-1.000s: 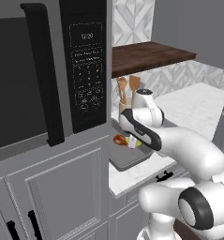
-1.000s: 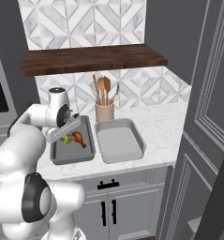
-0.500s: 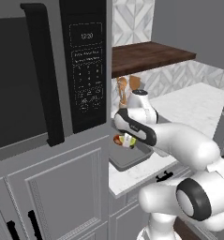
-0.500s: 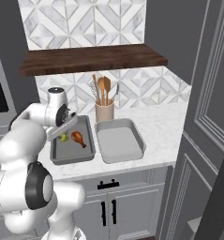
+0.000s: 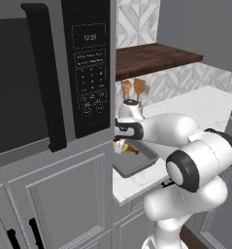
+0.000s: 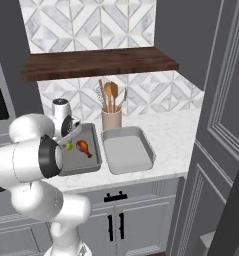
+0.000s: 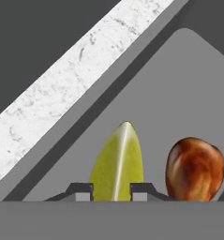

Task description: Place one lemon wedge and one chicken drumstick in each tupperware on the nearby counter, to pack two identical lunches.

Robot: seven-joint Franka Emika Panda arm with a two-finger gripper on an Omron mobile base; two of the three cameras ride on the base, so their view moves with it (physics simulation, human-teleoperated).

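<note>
In the hand view my gripper [image 7: 112, 190] is shut on a yellow-green lemon wedge [image 7: 118, 161], which stands up between the two dark fingertips [image 7: 83, 190]. A brown chicken drumstick [image 7: 194, 168] lies just right of it on the floor of the darker grey tupperware [image 7: 179, 89]. From the right base view the gripper [image 6: 69, 140] hangs over that tupperware's [image 6: 91, 162] left half, with the lemon wedge [image 6: 67, 146] under it and the drumstick [image 6: 83, 146] beside it. The lighter tupperware [image 6: 127, 155] sits to the right with nothing in it. I cannot tell whether the wedge touches the floor of the tupperware.
A beige cup of wooden utensils [image 6: 111, 117] stands behind the tupperware on the white counter [image 6: 176, 135]. A dark wooden shelf [image 6: 98, 62] hangs above. A tall cabinet with a black microwave [image 5: 88, 73] stands close on the left of the gripper [image 5: 119, 143].
The arm has swung its elbow round and the gripper has shifted a little left over the darker tupperware, still holding the lemon wedge. The drumstick has stayed put.
</note>
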